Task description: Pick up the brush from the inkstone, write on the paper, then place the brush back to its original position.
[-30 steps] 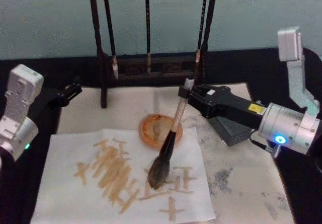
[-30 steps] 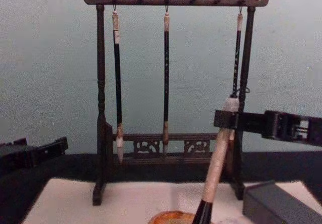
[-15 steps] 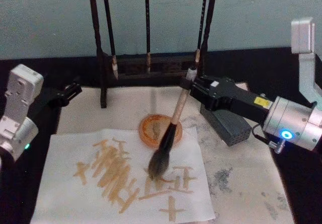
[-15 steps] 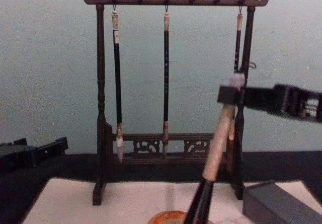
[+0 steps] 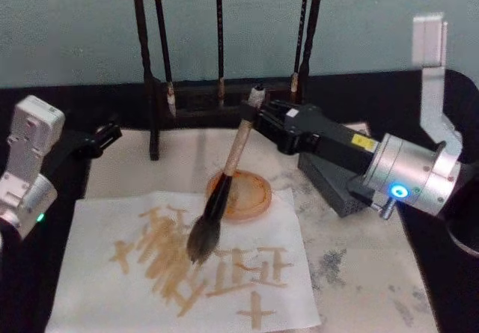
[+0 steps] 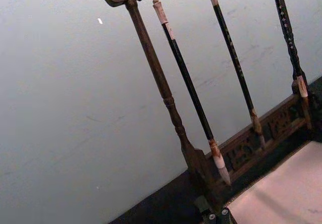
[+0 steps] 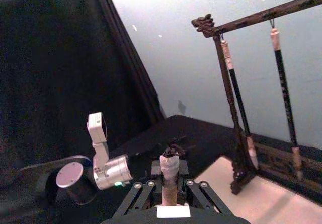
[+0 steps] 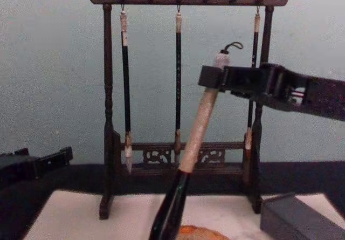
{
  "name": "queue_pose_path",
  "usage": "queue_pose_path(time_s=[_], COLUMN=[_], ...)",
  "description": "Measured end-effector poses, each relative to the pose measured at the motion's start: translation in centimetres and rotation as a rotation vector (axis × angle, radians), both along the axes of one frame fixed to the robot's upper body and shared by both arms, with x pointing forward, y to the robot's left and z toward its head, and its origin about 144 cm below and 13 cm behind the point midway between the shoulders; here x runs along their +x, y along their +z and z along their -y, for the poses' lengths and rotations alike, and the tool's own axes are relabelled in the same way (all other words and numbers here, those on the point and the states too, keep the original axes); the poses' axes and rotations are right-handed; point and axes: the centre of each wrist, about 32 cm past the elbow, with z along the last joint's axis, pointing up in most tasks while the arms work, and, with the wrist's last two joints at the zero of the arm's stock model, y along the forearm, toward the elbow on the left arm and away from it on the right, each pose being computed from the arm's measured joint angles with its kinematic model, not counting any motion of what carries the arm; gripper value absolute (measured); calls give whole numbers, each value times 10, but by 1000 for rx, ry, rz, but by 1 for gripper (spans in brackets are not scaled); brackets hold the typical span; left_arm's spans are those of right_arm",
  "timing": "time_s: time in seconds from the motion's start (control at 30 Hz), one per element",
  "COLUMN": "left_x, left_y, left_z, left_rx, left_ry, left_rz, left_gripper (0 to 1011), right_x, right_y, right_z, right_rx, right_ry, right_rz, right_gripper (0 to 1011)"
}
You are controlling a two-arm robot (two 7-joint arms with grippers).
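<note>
The right gripper (image 5: 253, 114) reaches in from the bench's right side, its fingers clamped on the top of the large calligraphy brush with a bushy grey-brown head, glossy black lower shaft and pale beige upper handle (image 5: 221, 193), just below the small dark end loop; the brush slants down and to the left, crossing in front of the round orange-brown inkstone (image 5: 256, 195); its bristles sit over the tan strokes near the middle of the wide off-white paper sheet (image 5: 90, 295), which lies toward the bench's near-left corner, though I cannot tell whether they touch; the left gripper (image 5: 103, 135) is parked by the left edge; the dark wooden rack (image 8: 108, 116) with three slim hanging brushes (image 8: 177, 78) stands along the far edge, and a dark grey box (image 5: 338, 191) sits right of the inkstone; the brush looks light with a stiff shaft, yet its head is soft and probably wet, so it should splay under slight pressure; the glossy black section would likely slip, so the matt beige handle is the better hold; held this high, small wrist tilts swing the tip widely, and the thin paper may drag or wrinkle.
</note>
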Motion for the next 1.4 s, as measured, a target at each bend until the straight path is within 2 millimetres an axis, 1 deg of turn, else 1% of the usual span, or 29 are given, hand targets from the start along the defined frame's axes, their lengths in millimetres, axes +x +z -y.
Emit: queue_pose_path(time_s=[0.27, 0.4, 0.67, 0.77, 0.9, 1.03, 1.07, 1.1, 1.3, 1.37, 1.4], left_x=[0, 0, 0, 0, 0, 0, 0, 0, 0, 0, 0], left_y=[0, 0, 0, 0, 0, 0, 0, 0, 0, 0, 0], left_z=[0, 0, 0, 0, 0, 0, 0, 0, 0, 0, 0], left_rx=[0, 0, 0, 0, 0, 0, 0, 0, 0, 0, 0], left_ry=[0, 0, 0, 0, 0, 0, 0, 0, 0, 0, 0], left_rz=[0, 0, 0, 0, 0, 0, 0, 0, 0, 0, 0], left_gripper=[1002, 1002, 1002, 1002, 1000, 1002, 1000, 1002, 1002, 1002, 1002], right_x=[5, 9, 12, 12, 10, 7, 5, 5, -2, -2, -5], right_y=[-12, -21, -36, -42, -44, -44, -44, -44, -42, -42, -41], right_z=[-11, -15, -11, -6, 4, 12, 18, 18, 36, 38, 43], right_rx=[13, 6, -12, -22, -30, -32, -35, -35, -38, -38, -38], right_ry=[15, 15, 1, -11, -29, -44, -54, -54, -87, -90, -99], right_rz=[-29, -52, -89, -105, -114, -114, -114, -114, -115, -115, -113], right_gripper=[185, 187, 187, 187, 185, 187, 185, 185, 185, 185, 187])
